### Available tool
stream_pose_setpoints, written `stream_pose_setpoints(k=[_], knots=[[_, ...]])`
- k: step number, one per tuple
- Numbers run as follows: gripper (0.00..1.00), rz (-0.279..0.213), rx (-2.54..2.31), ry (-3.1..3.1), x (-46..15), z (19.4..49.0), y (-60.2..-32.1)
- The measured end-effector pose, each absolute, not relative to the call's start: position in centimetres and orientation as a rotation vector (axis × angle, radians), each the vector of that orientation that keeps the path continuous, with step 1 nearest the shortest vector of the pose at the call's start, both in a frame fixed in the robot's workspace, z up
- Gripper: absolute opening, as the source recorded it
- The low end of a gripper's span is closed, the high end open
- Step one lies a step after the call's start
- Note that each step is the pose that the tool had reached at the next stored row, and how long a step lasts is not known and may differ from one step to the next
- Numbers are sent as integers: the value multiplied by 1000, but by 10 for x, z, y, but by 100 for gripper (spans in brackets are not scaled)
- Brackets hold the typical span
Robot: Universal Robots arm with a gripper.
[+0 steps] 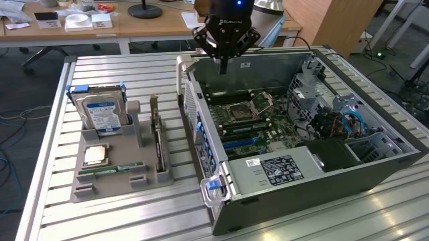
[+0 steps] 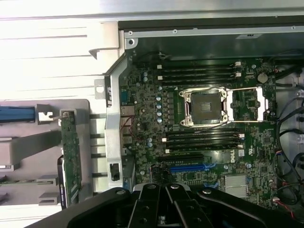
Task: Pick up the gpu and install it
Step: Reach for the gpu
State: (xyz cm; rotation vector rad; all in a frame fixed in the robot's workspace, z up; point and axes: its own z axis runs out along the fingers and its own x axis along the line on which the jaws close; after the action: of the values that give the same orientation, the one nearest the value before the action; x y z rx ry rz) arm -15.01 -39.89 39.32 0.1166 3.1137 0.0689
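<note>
- The gripper (image 1: 223, 69) hangs over the far end of the open computer case (image 1: 282, 201). Its fingers are pressed together and nothing is pinched between them.
- It appears to touch nothing, with its tips poised above the motherboard (image 1: 251, 123) inside the case.
- In the wrist view the gripper (image 2: 166, 192) looks down into the case at the CPU socket (image 2: 205, 107) and a blue slot (image 2: 190, 167).
- The gpu (image 1: 158, 145) stands on edge in a grey holder (image 1: 84, 193) just outside the case, on the exterior view's left. In the wrist view the gpu (image 2: 71, 152) is a thin greenish strip, and its face is hard to make out.
- The case's side wall (image 1: 201, 135) rises between the gpu and the motherboard.
- Farther from the case, the same holder carries an upright hard drive (image 1: 100, 113), a flat RAM stick (image 1: 110, 169) and a CPU chip (image 1: 96, 154).
</note>
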Motion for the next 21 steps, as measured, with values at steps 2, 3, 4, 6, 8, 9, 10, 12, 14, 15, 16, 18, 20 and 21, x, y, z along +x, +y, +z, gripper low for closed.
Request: stream_pose_setpoints(k=[2,3,4,6,8,9,10,12,14,15,16,18,20,21], knots=[[11,69,117,3114,-152,393,-399],[11,69,117,3114,-153,393,-399],[11,69,117,3114,-154,393,-399],[11,69,117,3114,-156,393,-399],[11,69,117,3114,-158,393,-399],[11,69,117,3114,-159,393,-399],[11,69,117,3114,-160,393,-399],[11,69,117,3114,-162,393,-399],[11,69,117,3114,-164,393,-399],[11,69,117,3114,-165,393,-399],[11,69,117,3114,-166,393,-399],[11,69,117,3114,-166,393,-399],[11,69,117,3114,-166,393,-399],[11,69,117,3114,-166,393,-399]])
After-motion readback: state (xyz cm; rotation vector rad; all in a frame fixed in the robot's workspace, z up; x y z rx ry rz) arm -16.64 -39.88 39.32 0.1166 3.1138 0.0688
